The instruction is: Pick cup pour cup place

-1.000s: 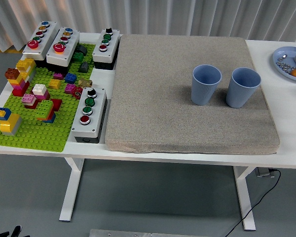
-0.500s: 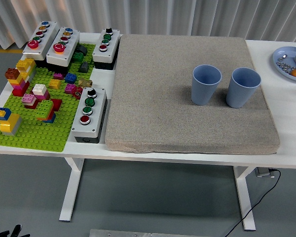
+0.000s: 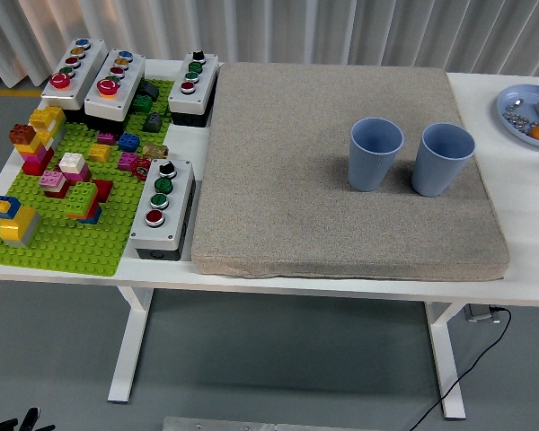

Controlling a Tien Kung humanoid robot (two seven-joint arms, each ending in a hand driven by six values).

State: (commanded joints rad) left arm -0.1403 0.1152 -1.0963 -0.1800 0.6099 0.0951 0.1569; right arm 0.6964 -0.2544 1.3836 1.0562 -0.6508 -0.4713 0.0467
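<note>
Two blue cups (image 3: 375, 153) stood upright on the grey mat (image 3: 341, 171) — seemingly light, rigid, best grasped mid-wall — with only the left hand's fingertips in view, state undeterminable.

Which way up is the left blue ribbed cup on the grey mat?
Upright: the left blue ribbed cup stands on the grey mat, open rim up. Its contents cannot be told.

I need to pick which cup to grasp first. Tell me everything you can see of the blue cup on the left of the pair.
The left blue cup is pale blue, tapered toward its base, with fine vertical ribbing and a matte, plastic-like look. It has no handle. It stands upright, mouth open upward, on the grey-beige pad, in the pad's right half. A similar blue cup stands just to its right, with a small gap between them. Nothing touches it but the pad; its contents cannot be seen.
</note>
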